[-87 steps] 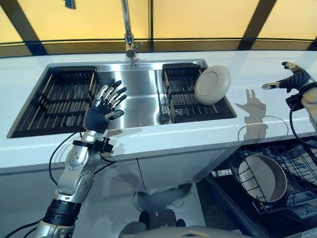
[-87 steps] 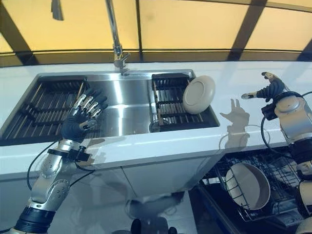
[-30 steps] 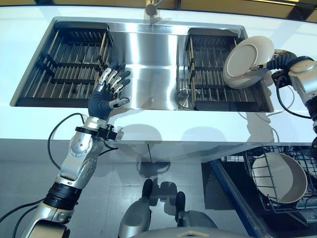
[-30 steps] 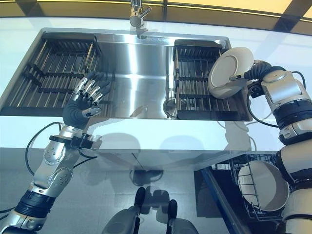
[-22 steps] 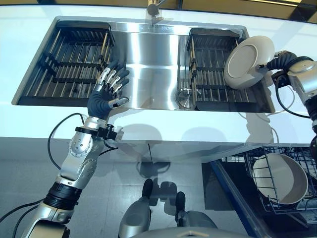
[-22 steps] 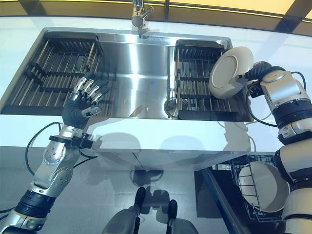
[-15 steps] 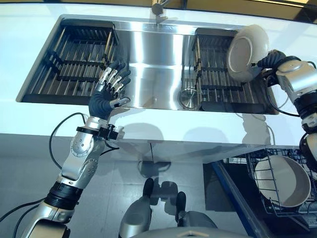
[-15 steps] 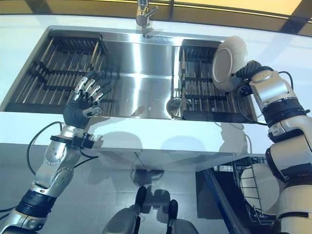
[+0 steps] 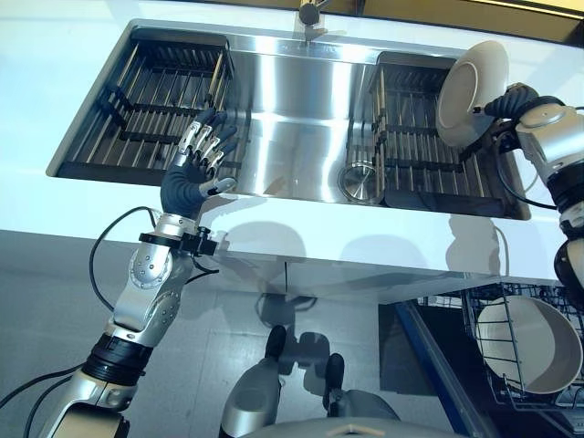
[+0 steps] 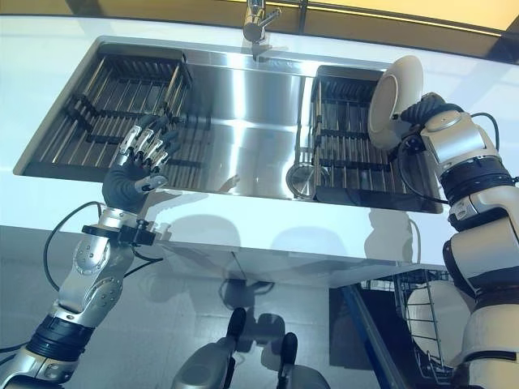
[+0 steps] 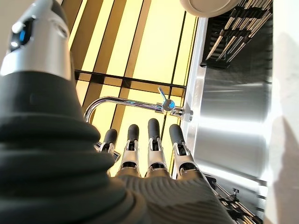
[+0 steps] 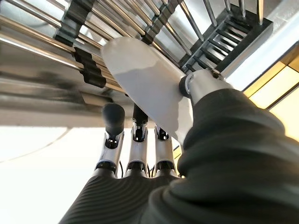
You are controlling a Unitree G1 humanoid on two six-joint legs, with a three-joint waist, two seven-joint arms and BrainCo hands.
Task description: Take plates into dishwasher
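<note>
Left hand (image 9: 195,169): fingers spread and empty, hovering over the sink's left drying rack (image 9: 151,105), apparently idle, clear of the working side. Centre: steel sink (image 9: 301,128) under the faucet (image 10: 258,23). Right: cream plate (image 9: 470,80) tilted on edge above the right rack (image 9: 415,155), pinched at its rim between thumb and fingers of the right hand (image 10: 427,109), a grip that likely suits carrying it down to the open dishwasher basket (image 9: 488,315), where another plate (image 9: 532,346) already stands upright
</note>
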